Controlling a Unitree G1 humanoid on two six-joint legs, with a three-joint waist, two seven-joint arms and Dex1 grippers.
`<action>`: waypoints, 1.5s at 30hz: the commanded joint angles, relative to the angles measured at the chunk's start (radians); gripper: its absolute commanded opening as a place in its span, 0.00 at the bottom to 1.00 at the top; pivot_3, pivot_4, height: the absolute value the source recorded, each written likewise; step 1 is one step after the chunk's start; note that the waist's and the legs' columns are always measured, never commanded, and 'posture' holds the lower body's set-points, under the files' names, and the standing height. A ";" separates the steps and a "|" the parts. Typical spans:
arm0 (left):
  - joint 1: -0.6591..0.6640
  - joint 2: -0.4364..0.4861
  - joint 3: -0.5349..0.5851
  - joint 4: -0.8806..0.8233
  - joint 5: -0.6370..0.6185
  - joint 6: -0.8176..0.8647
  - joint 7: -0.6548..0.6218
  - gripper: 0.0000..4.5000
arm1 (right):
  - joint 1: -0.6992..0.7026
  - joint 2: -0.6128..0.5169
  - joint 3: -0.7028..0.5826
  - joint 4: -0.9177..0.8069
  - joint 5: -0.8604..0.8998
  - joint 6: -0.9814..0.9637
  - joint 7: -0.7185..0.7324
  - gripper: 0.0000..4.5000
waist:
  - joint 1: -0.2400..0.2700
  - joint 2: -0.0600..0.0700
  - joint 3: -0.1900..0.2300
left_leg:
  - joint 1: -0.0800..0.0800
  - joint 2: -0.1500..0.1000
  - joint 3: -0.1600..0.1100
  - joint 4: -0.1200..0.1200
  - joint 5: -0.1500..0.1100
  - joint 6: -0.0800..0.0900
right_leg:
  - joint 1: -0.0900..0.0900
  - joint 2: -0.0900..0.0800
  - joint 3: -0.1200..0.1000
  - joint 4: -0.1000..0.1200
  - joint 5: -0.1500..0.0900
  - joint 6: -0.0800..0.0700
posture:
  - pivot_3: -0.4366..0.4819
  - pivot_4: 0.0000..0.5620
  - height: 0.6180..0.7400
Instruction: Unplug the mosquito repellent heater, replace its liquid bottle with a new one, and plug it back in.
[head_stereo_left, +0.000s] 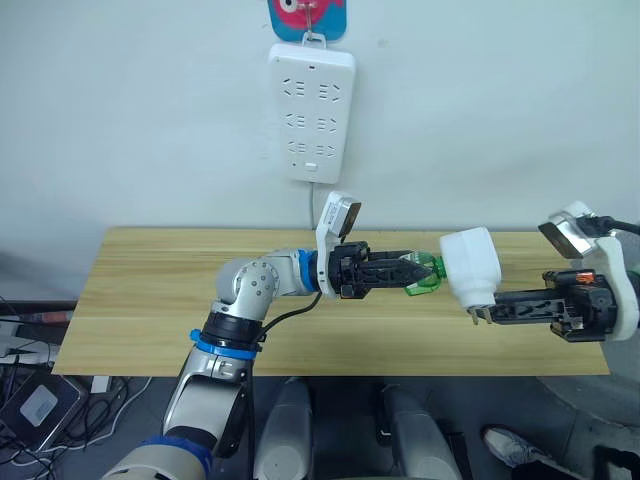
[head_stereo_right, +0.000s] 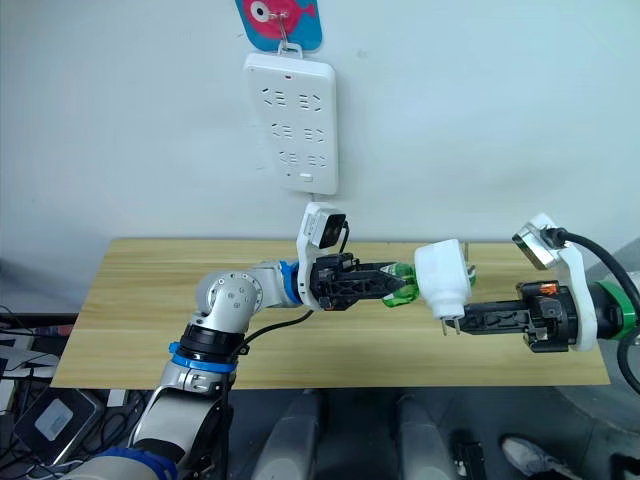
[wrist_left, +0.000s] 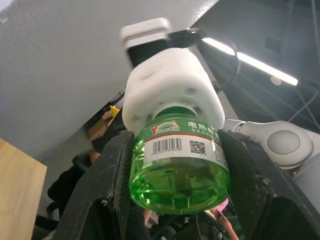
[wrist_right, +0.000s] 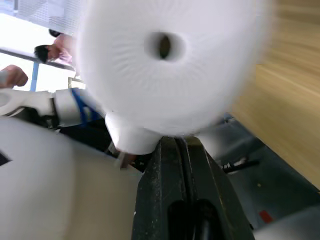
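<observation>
The left gripper (head_stereo_left: 415, 272) has its fingers clamped on either side of the green bottle (wrist_left: 180, 165), whose neck sits in the heater (head_stereo_left: 470, 266). The right gripper (head_stereo_left: 487, 310) is shut on nothing beside the heater's plug end, with the prongs beside its fingertips. The heater is unplugged; the strip (head_stereo_left: 311, 112) hangs on the wall well beyond both. To free the bottle cleanly, I'd say twist it along its own axis once the right has hold of the heater, then draw straight out.

light wooden table (head_stereo_left: 150, 300), set against a pale wall (head_stereo_left: 130, 120)
</observation>
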 joint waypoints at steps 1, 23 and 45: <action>-0.004 -0.007 -0.014 -0.012 0.003 -0.028 -0.020 0.50 | -0.039 -0.055 -0.019 -0.032 0.046 -0.042 0.080 0.01 | 0.000 0.000 0.000 | 0.000 0.000 0.000 0.000 0.000 0.000 | 0.000 0.000 0.000 0.000 0.000 0.001 | 0.70 0.48 1.00; 0.011 0.010 -0.060 -0.024 0.023 -0.054 -0.064 0.50 | -0.498 0.132 0.269 0.193 0.015 -0.095 -0.263 0.01 | -0.017 0.001 -0.001 | -0.001 -0.001 -0.001 -0.002 0.001 0.001 | -0.001 -0.002 -0.001 0.000 0.002 -0.001 | 0.69 0.50 1.00; -0.023 -0.021 -0.008 0.058 0.056 -0.108 0.005 0.50 | -0.043 0.021 0.080 -0.093 0.046 -0.077 -0.087 0.01 | -0.021 0.001 -0.001 | -0.001 -0.002 -0.001 -0.001 0.001 0.001 | 0.000 -0.002 0.000 0.000 0.000 0.002 | 0.69 0.51 1.00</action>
